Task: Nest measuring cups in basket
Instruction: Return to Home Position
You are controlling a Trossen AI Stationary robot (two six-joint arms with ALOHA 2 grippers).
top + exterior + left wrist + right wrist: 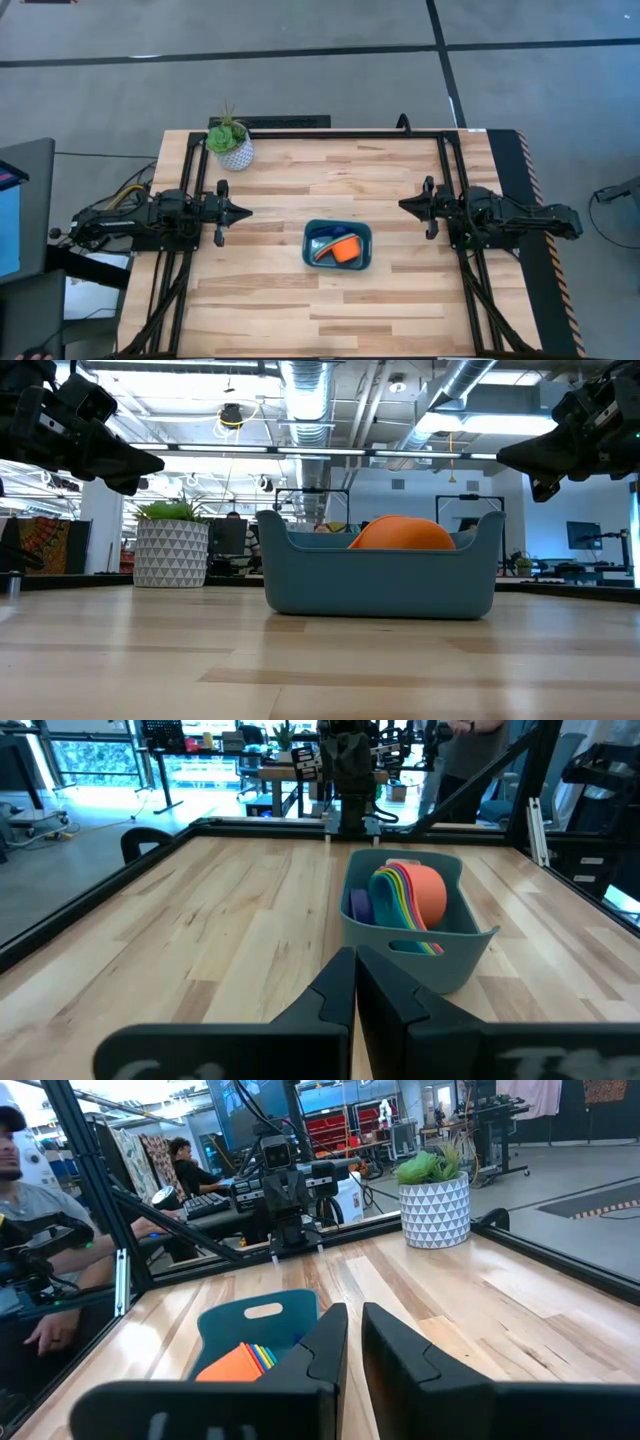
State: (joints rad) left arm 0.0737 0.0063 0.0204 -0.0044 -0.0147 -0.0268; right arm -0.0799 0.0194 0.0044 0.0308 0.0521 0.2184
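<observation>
The teal basket (337,246) sits on its flat bottom at the middle of the table, also seen in the low view (380,575). Inside it the measuring cups (408,896) lie nested on their side, orange outermost (346,250), with red, yellow, green, blue and purple rims showing. My left gripper (243,212) hovers shut to the basket's left, above the table. My right gripper (404,205) hovers slightly open to the basket's right. Both point toward the table's middle and touch nothing.
A white patterned pot with a green plant (231,144) stands near the table's far left corner. A black frame runs along the table's far and side edges. People sit at desks beyond the table (40,1280). Bare wood lies around the basket.
</observation>
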